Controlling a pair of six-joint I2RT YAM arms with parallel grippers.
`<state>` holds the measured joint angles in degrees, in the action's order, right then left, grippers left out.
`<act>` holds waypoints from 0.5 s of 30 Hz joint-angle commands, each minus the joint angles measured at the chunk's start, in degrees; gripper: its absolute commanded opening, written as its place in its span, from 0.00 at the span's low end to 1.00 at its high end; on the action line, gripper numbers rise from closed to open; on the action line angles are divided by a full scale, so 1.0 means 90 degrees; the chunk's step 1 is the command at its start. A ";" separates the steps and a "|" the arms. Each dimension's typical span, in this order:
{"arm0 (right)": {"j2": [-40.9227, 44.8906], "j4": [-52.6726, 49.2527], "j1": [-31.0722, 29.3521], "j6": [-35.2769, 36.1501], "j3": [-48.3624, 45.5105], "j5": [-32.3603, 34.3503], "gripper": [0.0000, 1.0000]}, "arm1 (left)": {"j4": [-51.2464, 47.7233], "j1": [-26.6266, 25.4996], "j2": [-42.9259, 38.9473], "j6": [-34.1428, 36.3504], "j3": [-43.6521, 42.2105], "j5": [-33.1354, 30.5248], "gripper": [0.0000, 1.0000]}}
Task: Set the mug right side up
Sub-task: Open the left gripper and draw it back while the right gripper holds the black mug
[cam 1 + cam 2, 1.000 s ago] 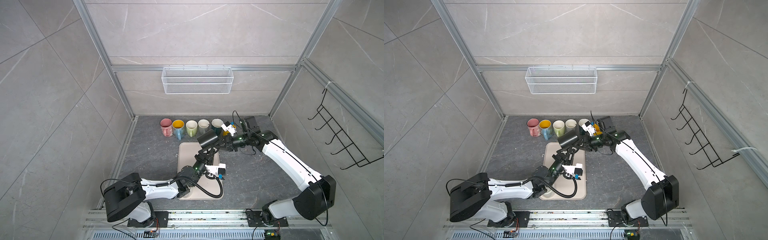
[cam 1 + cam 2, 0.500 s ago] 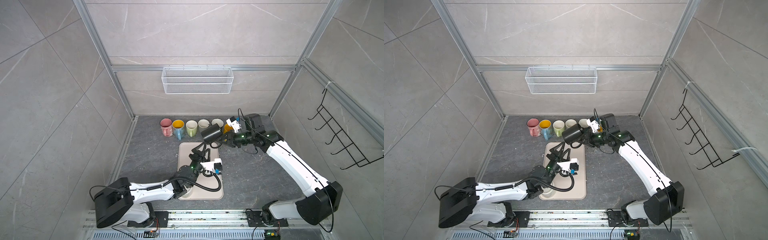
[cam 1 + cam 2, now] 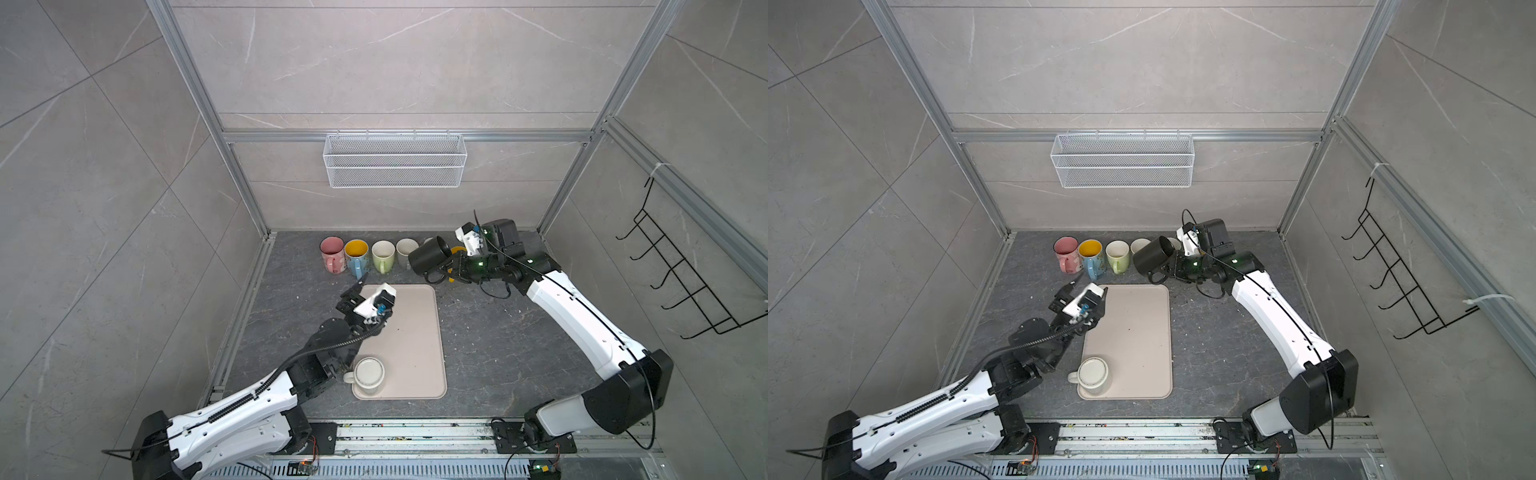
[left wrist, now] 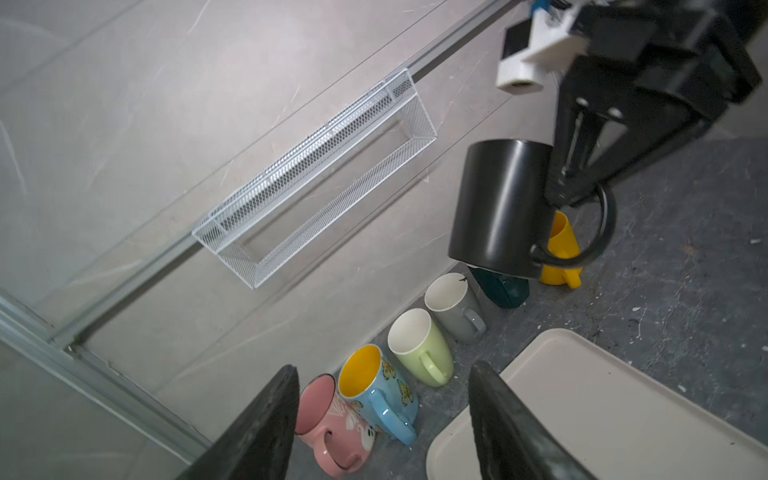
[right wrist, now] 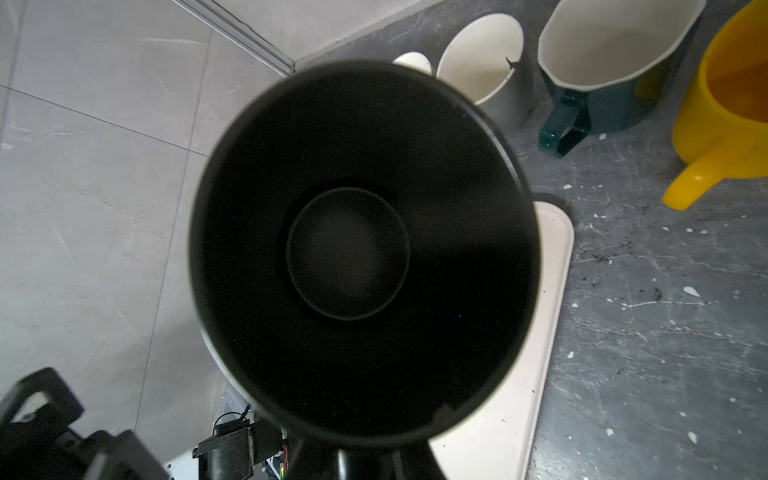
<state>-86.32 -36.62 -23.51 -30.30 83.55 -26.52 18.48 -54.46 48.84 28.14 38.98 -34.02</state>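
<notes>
1. Progress: the black mug is off the counter and partly turned. The flip looks well under way but not finished, since the mug has yet to be brought level and set down on its base.
2. Where it is: it hangs in the air at the back, above the row of upright mugs. It is over the dark teal mug and the yellow mug, just beyond the far right corner of the beige tray.
3. Grip: the right gripper has its fingers clamped on the handle, close to the mug wall. The left gripper has its fingers apart and empty, near the tray's far left corner and well apart from the black mug.
4. Pointing: the mouth faces up and back toward the right arm's wrist, whose camera looks straight down the bore to the bottom. The base faces down and toward the left side.
5. Long axis: it is slanted, somewhere between lying and upright, with the handle on the right arm's side.
6. Also left, by my reading: a white mug at the tray's near left corner seems to stand mouth down.
</notes>
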 commanded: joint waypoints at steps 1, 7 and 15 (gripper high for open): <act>-0.0231 0.0342 -0.0351 0.0312 0.0465 0.0203 0.00 | -0.1575 0.0538 -0.0259 -0.2244 0.0598 0.0398 0.69; -0.0947 0.0056 -0.1039 0.0648 0.1101 0.0715 0.00 | -0.2786 0.1746 -0.0250 -0.4250 0.1018 0.1506 0.69; -0.2116 -0.0609 -0.1996 0.1178 0.2399 0.1464 0.00 | -0.2839 0.3174 -0.0240 -0.5955 0.0854 0.3280 0.71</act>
<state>-103.18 -41.91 -39.22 -23.42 99.81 -16.38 -6.55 -28.47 46.92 -16.29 46.44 -12.80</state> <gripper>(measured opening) 0.174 0.709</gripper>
